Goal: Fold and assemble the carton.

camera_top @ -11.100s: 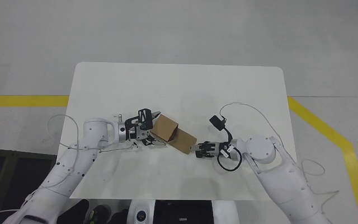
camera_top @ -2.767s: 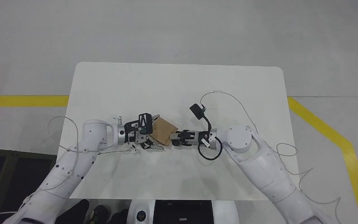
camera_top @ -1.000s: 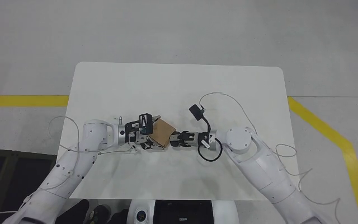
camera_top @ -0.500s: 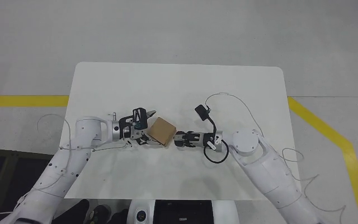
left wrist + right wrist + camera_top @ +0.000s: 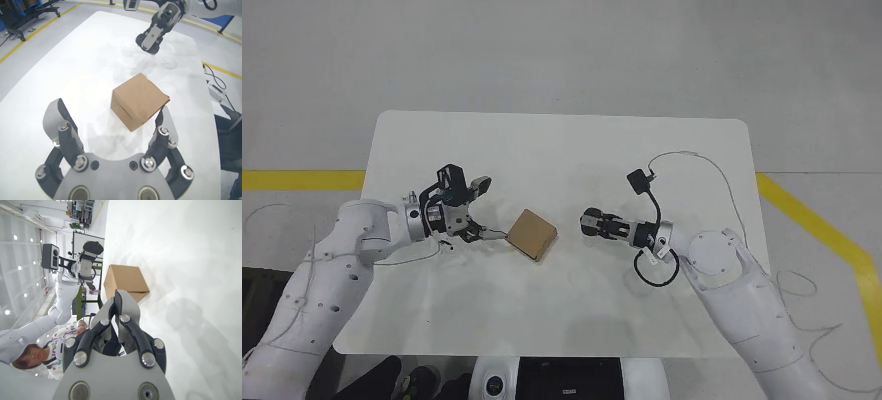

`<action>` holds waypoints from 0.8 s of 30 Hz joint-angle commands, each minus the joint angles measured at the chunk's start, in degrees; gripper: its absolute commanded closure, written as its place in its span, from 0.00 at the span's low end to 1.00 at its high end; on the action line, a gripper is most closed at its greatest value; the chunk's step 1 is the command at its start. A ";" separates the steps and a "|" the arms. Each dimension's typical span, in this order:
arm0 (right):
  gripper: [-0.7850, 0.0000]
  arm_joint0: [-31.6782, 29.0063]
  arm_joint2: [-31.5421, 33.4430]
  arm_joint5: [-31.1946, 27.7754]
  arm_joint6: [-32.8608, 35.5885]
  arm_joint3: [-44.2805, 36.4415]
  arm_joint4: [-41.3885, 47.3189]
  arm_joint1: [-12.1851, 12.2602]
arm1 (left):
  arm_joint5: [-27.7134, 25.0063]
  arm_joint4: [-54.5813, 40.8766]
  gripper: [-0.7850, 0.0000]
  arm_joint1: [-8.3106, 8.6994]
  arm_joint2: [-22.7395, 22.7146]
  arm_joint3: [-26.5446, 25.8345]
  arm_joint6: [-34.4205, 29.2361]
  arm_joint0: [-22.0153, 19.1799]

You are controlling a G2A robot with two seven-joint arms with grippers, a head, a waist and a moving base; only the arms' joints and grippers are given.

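carton (image 5: 531, 234): brown cardboard, folded up into a closed box. Sits on the bench (image 5: 642, 150), a bit left of centre, in the near half.
carton heading: turned diagonal to the bench edges. One corner points far, one near, one left, one right.
long axis: close to a cube, no clear long side that I can make out.
carton top: flat and level. The left wrist view shows the top panel's edge sticking out slightly at one corner. It also shows a seam line on the side face that looks toward the left gripper.
left gripper (image 5: 487, 210): left of the carton, aimed right at it. Jaws wide apart, nothing held.
left contact: the nearer finger's tip is just beside the carton's left corner. Touching or not, cannot tell.
right gripper (image 5: 587, 220): right of the carton, aimed left at it, with bare bench between them. Jaws pressed together, nothing between them.
layout: carton lies between the two grippers, closer to the left one.
cable (image 5: 647, 270): black loop at the right wrist, over the bench right of the carton.
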 commanded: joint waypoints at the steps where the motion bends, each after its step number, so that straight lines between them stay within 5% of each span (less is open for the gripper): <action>1: 1.00 0.31 1.51 -2.17 -1.74 1.52 -1.16 0.21 | 3.18 -3.64 0.00 -0.10 -0.37 -0.03 -3.19 -0.86; 5: 0.95 1.51 4.32 -6.49 -5.22 3.97 -4.75 0.66 | 8.12 -6.29 0.00 -0.40 -0.75 0.22 -6.05 -2.58; 7: 0.84 1.94 5.73 -8.35 -7.40 4.75 -6.90 0.89 | 9.71 -6.79 0.00 -0.57 -0.76 0.61 -6.64 -3.39; 8: 0.66 2.05 6.41 -9.14 -8.42 5.13 -7.95 1.01 | 10.30 -6.76 0.00 -0.65 -0.74 0.81 -6.84 -3.80; 10: 0.00 2.21 7.60 -10.51 -10.17 5.53 -9.01 1.18 | 11.39 -5.85 0.00 -0.79 -0.72 1.28 -6.96 -4.72; 24: 0.00 3.39 13.48 -14.40 -18.53 5.24 -20.58 2.37 | 14.38 -2.04 0.00 -2.16 0.60 9.94 -5.17 -12.86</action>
